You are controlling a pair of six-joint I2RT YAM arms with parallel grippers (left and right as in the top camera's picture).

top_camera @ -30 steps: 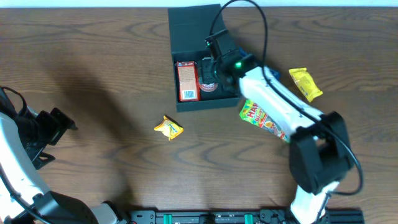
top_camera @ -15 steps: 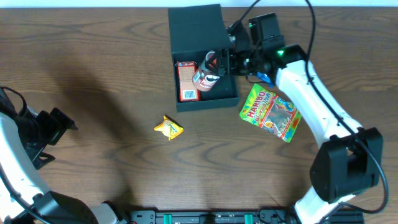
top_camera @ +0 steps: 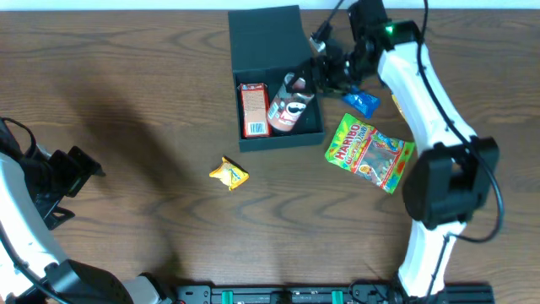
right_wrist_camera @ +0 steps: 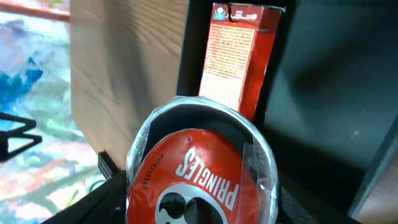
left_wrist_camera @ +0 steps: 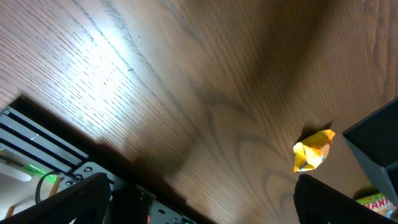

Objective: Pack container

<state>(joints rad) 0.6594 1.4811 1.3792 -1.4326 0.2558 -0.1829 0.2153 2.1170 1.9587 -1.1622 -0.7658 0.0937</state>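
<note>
the dark square cardboard box (top_camera: 266,42) sits at the far side of the wooden table (top_camera: 126,101), lid open. the right gripper (top_camera: 321,76) squeezes a small red round chip can (top_camera: 287,103), tipped inside the box by the red-and-white carton (top_camera: 254,110). best to lay it flat beside the carton, then let go. the left gripper (top_camera: 74,169) rests far off, fingers apart.

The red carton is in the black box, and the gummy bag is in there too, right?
Not quite. The red carton is in the box, but the gummy bag is not. It lies on the table just to the right of the box, as the overhead view shows.
</note>
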